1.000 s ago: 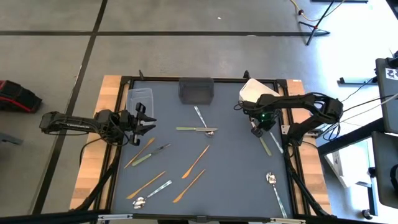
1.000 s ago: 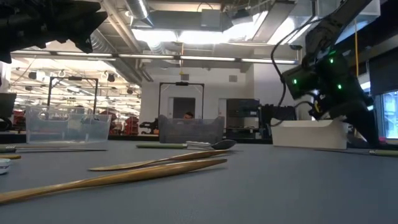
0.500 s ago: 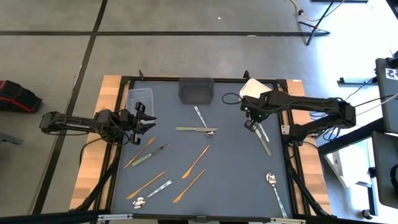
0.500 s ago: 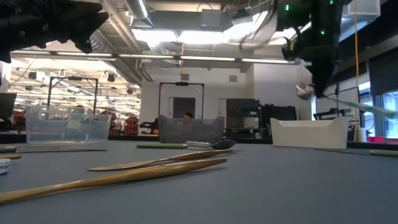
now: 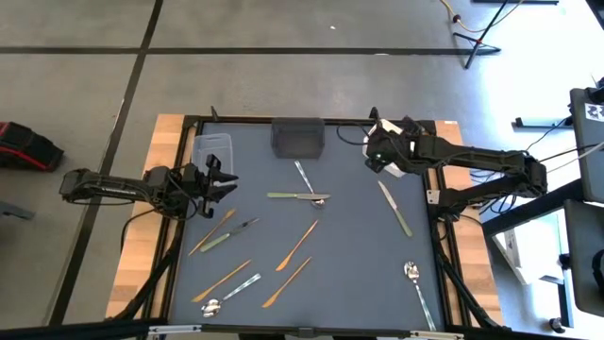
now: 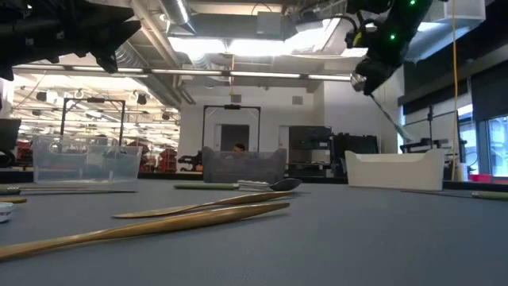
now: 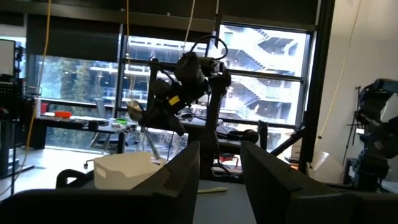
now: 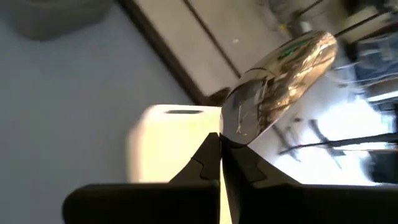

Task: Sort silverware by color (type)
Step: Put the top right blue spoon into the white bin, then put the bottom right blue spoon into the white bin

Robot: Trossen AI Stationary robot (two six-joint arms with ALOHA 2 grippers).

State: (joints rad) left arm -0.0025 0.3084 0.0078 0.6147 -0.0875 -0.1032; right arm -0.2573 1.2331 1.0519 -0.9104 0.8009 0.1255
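Right wrist view shows the right gripper [image 8: 221, 146] clenched on a shiny silver spoon [image 8: 280, 78] by its neck — bowl jutting past the fingertips, handle apparently hanging down — just above the white tub [image 5: 389, 138], while the left gripper [image 5: 219, 184], spread, waits far off.

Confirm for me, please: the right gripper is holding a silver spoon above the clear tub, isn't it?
Not quite. The right gripper does hold a silver spoon, but above the white tub, not the clear tub. The high view shows this.
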